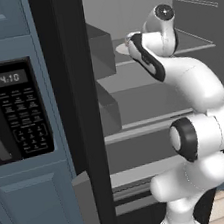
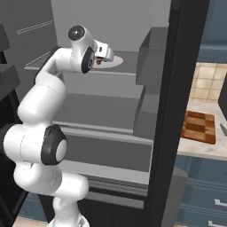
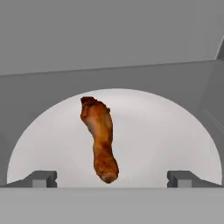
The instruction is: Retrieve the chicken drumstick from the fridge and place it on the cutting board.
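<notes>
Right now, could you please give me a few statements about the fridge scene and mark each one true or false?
1. The chicken drumstick lies on a white plate. True.
2. The claw is shut on the drumstick. False: its jaws stand wide apart, one on each side of the drumstick, not touching it.
3. The plate sits on a shelf inside the open fridge. True.
4. The cutting board is inside the fridge. False: it lies on the counter to the right of the fridge.
5. The drumstick is already on the cutting board. False: it is on the plate in the fridge.
</notes>
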Controlling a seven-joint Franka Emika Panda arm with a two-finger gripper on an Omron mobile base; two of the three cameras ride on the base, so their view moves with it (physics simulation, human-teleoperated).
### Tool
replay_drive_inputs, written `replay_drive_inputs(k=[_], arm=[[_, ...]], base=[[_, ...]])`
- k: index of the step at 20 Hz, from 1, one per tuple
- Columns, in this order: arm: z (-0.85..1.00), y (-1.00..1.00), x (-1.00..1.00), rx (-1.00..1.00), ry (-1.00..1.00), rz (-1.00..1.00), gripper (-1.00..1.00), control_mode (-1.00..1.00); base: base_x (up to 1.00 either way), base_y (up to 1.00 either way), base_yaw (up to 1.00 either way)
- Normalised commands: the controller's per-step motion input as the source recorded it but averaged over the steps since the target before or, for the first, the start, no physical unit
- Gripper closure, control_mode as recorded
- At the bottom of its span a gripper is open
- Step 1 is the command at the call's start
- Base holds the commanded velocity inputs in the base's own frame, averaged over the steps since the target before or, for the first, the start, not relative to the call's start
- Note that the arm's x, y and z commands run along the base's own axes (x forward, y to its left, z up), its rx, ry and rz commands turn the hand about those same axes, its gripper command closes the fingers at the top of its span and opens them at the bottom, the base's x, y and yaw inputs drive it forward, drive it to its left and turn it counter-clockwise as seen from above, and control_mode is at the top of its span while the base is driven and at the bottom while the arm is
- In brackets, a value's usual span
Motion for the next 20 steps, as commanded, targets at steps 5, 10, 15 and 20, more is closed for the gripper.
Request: replay_drive_inputs(k=[5,10,15,20], arm=[[-0.22,-0.03,0.27,0.00,0.01,0.00,-1.00,-1.00],[-0.05,0.00,0.22,0.00,0.00,0.00,-1.00,-1.00],[0.00,0.00,0.25,0.00,0.00,0.00,-1.00,-1.00],[-0.03,0.00,0.20,0.00,0.04,0.00,-1.00,-1.00]], base=[[0.00,0.00,0.00],[0.00,0.00,0.00],[0.00,0.00,0.00],[0.00,0.00,0.00]])
